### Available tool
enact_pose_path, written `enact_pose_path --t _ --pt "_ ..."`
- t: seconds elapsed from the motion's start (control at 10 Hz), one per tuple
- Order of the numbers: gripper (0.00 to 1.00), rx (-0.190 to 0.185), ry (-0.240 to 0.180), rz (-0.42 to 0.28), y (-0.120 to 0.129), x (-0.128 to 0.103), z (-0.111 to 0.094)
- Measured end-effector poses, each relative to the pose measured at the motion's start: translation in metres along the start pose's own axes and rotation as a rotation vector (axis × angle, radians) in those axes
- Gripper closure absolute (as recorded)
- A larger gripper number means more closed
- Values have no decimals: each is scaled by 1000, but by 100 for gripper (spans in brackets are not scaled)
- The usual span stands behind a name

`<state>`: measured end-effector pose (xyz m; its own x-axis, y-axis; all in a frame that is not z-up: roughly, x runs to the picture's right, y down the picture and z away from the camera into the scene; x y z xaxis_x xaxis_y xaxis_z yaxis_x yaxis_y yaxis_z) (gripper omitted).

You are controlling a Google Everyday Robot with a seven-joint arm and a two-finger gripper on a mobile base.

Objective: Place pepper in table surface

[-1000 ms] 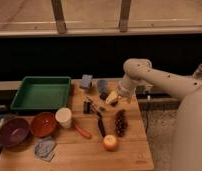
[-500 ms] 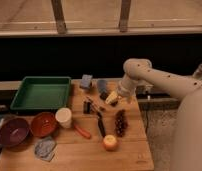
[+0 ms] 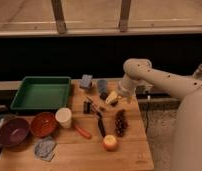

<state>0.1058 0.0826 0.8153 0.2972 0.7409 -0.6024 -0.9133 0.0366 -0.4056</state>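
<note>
The pepper [image 3: 111, 97] is a small orange-red stick, tilted, near the middle of the table surface [image 3: 129, 150]. I cannot tell whether it rests on the wood or hangs just above it. The white arm reaches in from the right and bends down over the table. The table surface is a light brown wooden top with plank grain.
A green tray [image 3: 41, 92] stands at the back left. A white cup [image 3: 64, 117], an orange bowl [image 3: 43, 124], a purple bowl [image 3: 13, 132] and a grey cloth [image 3: 45, 148] lie at the left. The orange-red pepper [image 3: 83, 132], a dark utensil [image 3: 101, 125], grapes [image 3: 121, 122] and a round yellow fruit [image 3: 110, 142] are in front of the gripper. A blue sponge [image 3: 86, 81] and a grey can [image 3: 102, 87] are behind it.
</note>
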Motion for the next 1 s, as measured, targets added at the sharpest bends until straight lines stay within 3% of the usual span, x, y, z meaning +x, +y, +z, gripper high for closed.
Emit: enact_pose_path --t 0.3,0.4,0.8,1.0 --pt "20 11 7 -8 0 -1 -2" --pt "20 19 10 -45 6 -6 -3" --pt "20 44 74 -265 78 -28 21" --pt "20 75 118 -395 116 -15 34"
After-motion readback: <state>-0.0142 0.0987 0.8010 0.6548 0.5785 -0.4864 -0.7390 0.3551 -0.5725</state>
